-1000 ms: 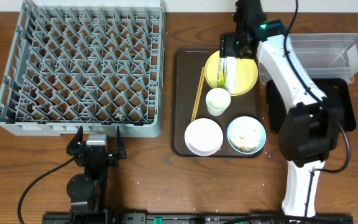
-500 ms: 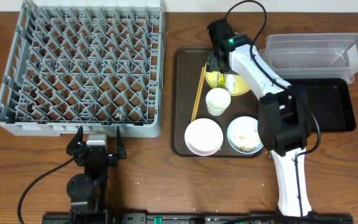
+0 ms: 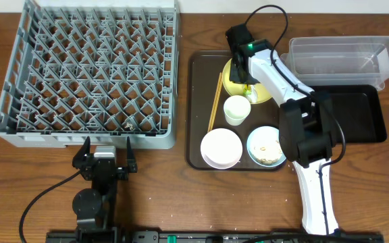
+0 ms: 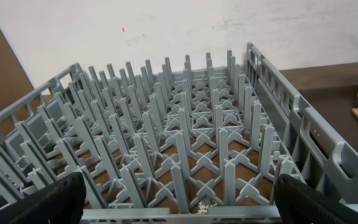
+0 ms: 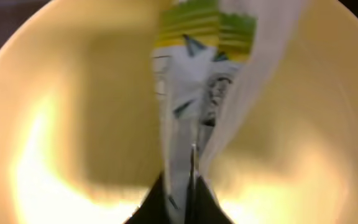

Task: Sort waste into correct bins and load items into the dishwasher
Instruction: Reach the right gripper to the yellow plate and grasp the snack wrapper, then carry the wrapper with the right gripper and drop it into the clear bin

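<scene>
- Overhead, nearest us, the left fingers (image 3: 85, 155) stand spread wide above the wood-grain tabletop (image 3: 181, 196), holding nothing. The left wrist view cuts them down to two black stubs in its bottom corners.
- On the flat brown tray (image 3: 196, 135), the front row holds a smooth, round white bowl (image 3: 221, 148). Beside it is a light blue bowl (image 3: 251, 143) with a pale heap of rice scraps (image 3: 269, 150) inside.
- Behind them sits the small white cup (image 3: 236, 109). To its left, two thin wooden chopsticks (image 3: 215, 101) lie side by side.
- Further back is the glossy yellow plate (image 3: 231, 84), which the white right arm largely covers.
- The right wrist view is blurred. In it the right fingers (image 5: 154, 214) are pressed together on the near end of the wrapper (image 5: 194, 74), which is green-and-yellow banded at the top and white below. The white strip (image 5: 253, 74) against it is part of the same wrapper.
- At far right, a shallow black tray (image 3: 360, 111) touches a clear tub (image 3: 340, 57) with rounded corners.
- At far left, the grey rack (image 3: 93, 74) is a square plastic grid of upright pegs.
</scene>
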Motion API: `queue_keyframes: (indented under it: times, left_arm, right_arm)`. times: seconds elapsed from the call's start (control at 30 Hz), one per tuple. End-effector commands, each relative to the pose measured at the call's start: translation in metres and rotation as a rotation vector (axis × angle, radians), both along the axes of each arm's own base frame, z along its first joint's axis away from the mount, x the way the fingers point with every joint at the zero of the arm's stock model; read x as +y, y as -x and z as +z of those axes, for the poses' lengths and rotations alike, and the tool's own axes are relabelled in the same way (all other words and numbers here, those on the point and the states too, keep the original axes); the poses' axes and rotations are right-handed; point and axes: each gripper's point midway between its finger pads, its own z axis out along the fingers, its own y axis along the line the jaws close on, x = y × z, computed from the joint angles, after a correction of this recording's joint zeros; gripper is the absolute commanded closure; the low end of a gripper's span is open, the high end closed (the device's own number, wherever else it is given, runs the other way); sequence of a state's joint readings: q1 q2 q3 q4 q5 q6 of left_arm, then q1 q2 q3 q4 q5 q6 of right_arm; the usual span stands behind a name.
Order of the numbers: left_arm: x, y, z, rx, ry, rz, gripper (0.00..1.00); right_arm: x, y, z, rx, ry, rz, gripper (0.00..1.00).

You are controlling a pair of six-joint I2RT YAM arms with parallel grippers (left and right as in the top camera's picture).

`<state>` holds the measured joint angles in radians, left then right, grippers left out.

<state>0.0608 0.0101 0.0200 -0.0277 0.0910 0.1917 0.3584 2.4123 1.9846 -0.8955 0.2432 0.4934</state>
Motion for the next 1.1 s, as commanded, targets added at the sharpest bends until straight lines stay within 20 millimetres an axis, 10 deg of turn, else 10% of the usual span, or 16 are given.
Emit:
queue_keyframes:
  times: [0.0, 0.17, 0.3, 0.6, 0.87, 1.07]
  left_arm:
    - [-0.003, 0.001, -0.015, 0.045, -0.01, -0.016, 0.02]
    - [-0.003, 0.001, -0.015, 0.045, -0.01, -0.016, 0.02]
    - [-0.003, 0.001, -0.015, 0.045, -0.01, -0.016, 0.02]
    - [-0.003, 0.001, -0.015, 0.045, -0.01, -0.016, 0.02]
    - [-0.003, 0.001, -0.015, 0.045, -0.01, -0.016, 0.02]
    - [-0.003, 0.001, -0.015, 0.045, -0.01, -0.016, 0.02]
  right_arm:
    - [-0.001, 0.002, -0.008, 0.02, 0.014, 0.002, 0.99]
    - [0.016, 0.002, 0.015, 0.024, -0.084, 0.112, 0.99]
    - [0.013, 0.001, 0.08, -0.042, -0.184, 0.113, 0.99]
    - [-0.075, 0.014, 0.23, -0.302, -0.232, -0.074, 0.99]
    - [-0.196, 0.028, 0.216, -0.315, -0.212, -0.621, 0.98]
    - [-0.244, 0.03, 0.176, -0.302, -0.28, -0.963, 0.98]
